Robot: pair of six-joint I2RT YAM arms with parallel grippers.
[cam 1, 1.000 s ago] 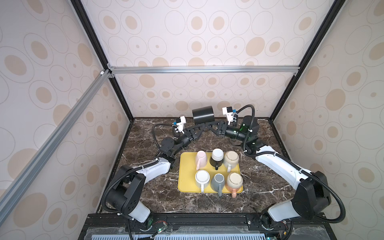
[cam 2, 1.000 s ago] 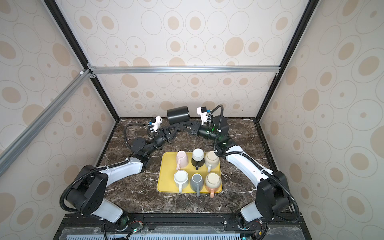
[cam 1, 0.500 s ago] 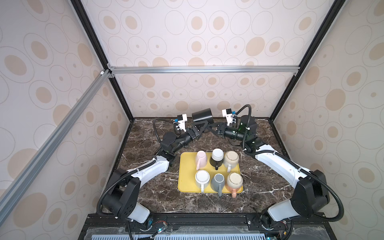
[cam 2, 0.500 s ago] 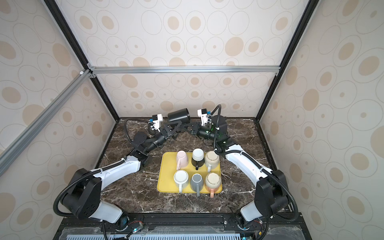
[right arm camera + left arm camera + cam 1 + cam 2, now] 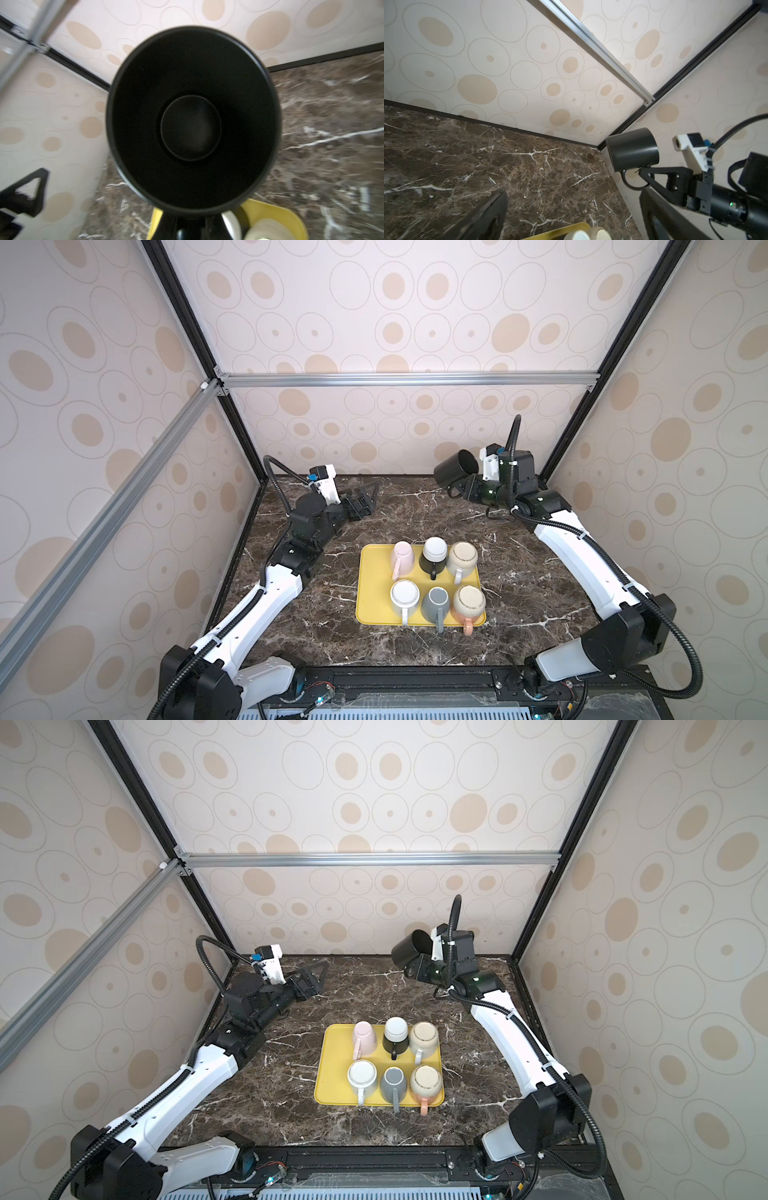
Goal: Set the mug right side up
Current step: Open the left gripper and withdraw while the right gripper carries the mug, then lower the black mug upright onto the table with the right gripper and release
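I'm holding the black mug [image 5: 456, 471] by its handle in the clamped right gripper [image 5: 458, 490], tipped sideways above the bench [image 5: 415, 510]; left gripper [image 5: 367, 494] spread, empty; uprighting, set-down pending.

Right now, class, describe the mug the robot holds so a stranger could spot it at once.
Start at the dark marble table and look to its far right corner, where the right gripper is raised, shut on the handle of a black mug. Unlike the six mugs upside down on the yellow tray, it is all black, airborne and tipped sideways.
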